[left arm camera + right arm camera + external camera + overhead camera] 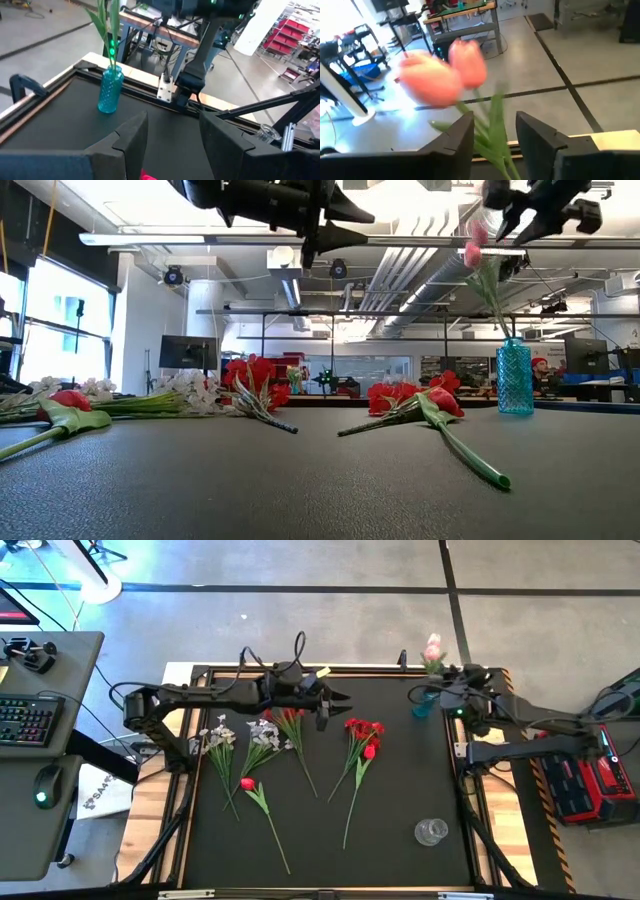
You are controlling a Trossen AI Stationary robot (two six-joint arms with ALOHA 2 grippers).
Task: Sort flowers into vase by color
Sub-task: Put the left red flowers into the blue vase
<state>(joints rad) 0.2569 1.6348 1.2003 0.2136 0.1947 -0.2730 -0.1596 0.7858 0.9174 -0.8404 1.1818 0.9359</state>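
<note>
Right gripper (494, 131) parted — pink tulips (445, 75) between.

Tulips (432, 650) in vase (424, 706) at table (400, 860) far-right corner, right of flowers (290, 745).

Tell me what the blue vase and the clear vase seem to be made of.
Blue vase: likely translucent tinted glass, perhaps plastic; light shows through its bumpy, glossy wall. Clear vase: colourless glass or plastic; the black mat shows through it, rim glinting.

Blurred pink tulip buds (445, 75), stems cut off below
</note>
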